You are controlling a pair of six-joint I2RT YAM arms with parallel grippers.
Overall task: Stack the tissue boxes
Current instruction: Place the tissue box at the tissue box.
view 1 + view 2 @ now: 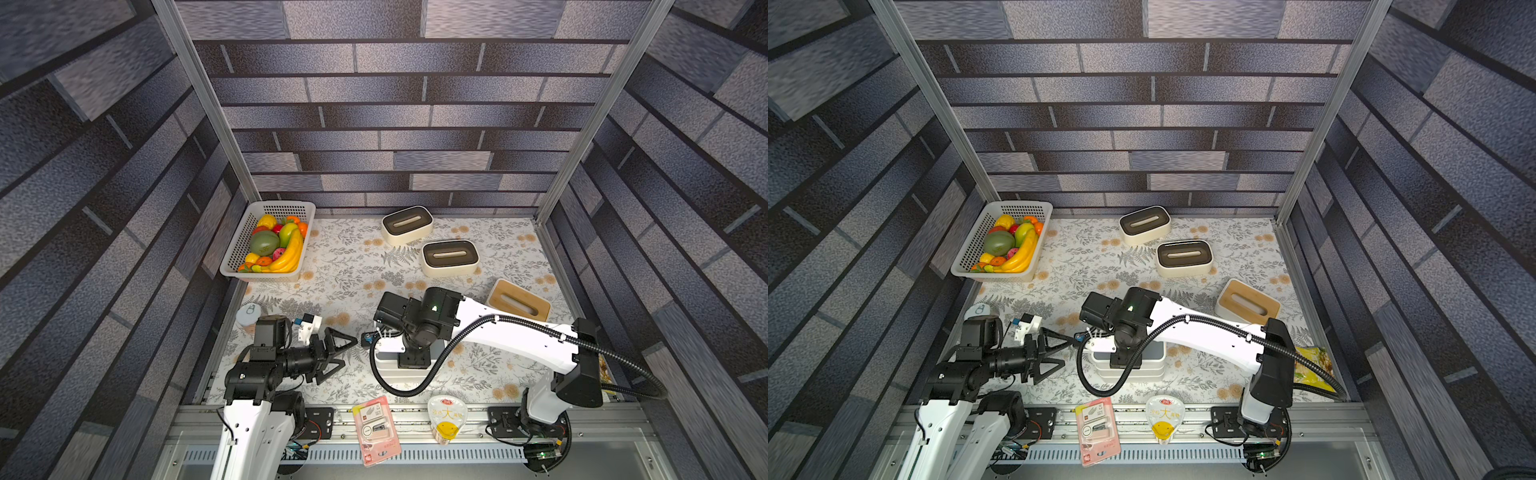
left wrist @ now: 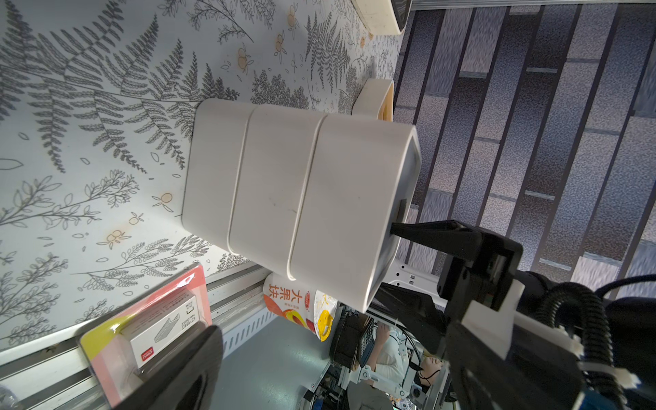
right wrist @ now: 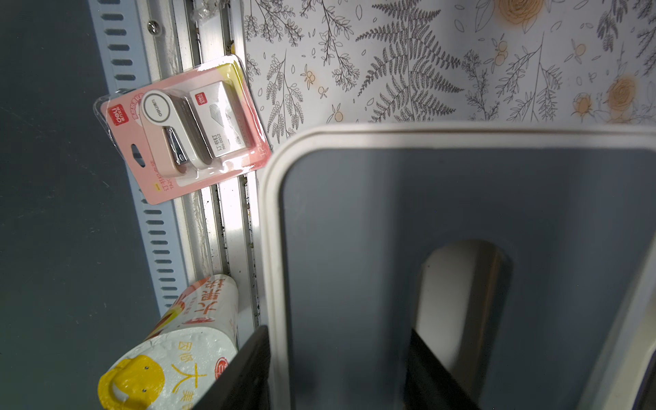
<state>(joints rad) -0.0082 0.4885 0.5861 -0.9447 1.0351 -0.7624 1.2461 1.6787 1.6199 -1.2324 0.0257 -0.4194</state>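
Three white tissue boxes form a stack [image 1: 384, 370] [image 2: 301, 198] near the front of the table, and the top one has a slate-grey lid [image 3: 355, 230]. My right gripper [image 3: 339, 330] is at that lid, open. One finger sits in the oblong slot and the other lies beside the outer wall. Two rounded tissue boxes with dark brown lids [image 1: 407, 224] [image 1: 449, 257] lie at the back. A tissue box with a light wood lid [image 1: 518, 300] lies at the right. My left gripper [image 1: 350, 352] hangs wide open left of the stack, holding nothing.
A white perforated basket [image 1: 270, 208] of fruit stands at the back left. On the front rail lie a pink stapler pack [image 1: 376, 430] and a jelly cup [image 1: 446, 419]. A yellow snack bag [image 1: 1312, 368] lies at the right edge, a round white lid [image 1: 248, 313] at the left.
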